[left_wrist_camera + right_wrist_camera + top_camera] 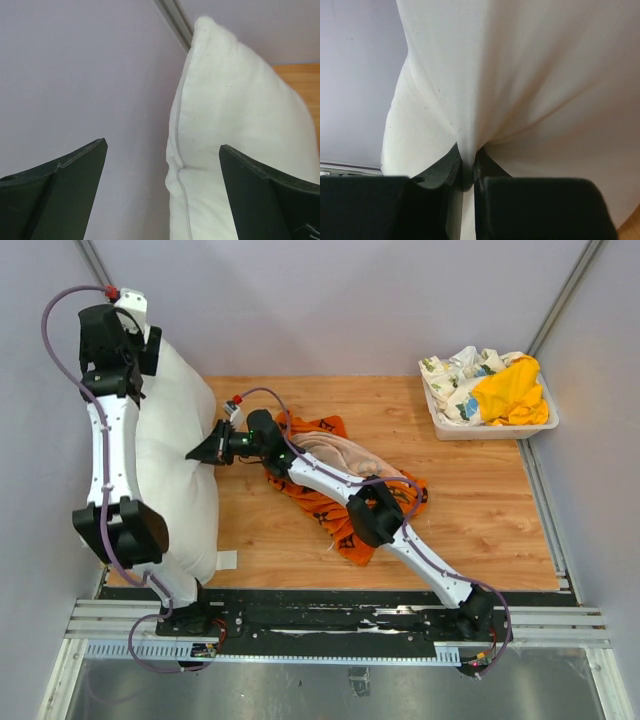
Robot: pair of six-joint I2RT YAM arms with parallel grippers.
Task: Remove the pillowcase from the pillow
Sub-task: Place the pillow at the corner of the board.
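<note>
1. White and plump, one pillow (180,455) lies uncovered along the left edge of the wooden table (480,510), against the wall.
2. One orange pillowcase (345,545) with black motifs lies crumpled on the table to the right of the pillow. It is apart from the pillow and partly under the right arm (325,478).
3. Two arms are in view. The right jaws are clamped together on a pinched fold of the pillow's right side, and the fabric puckers toward them.
4. The left arm (105,445) reaches over the pillow to its far corner. The left jaws stand wide apart, holding nothing, with the pillow's seam ahead of them.
5. One white bin (490,428) at the far right holds two cloths, one yellow cloth (512,390) and one floral-printed cloth (455,375).
</note>
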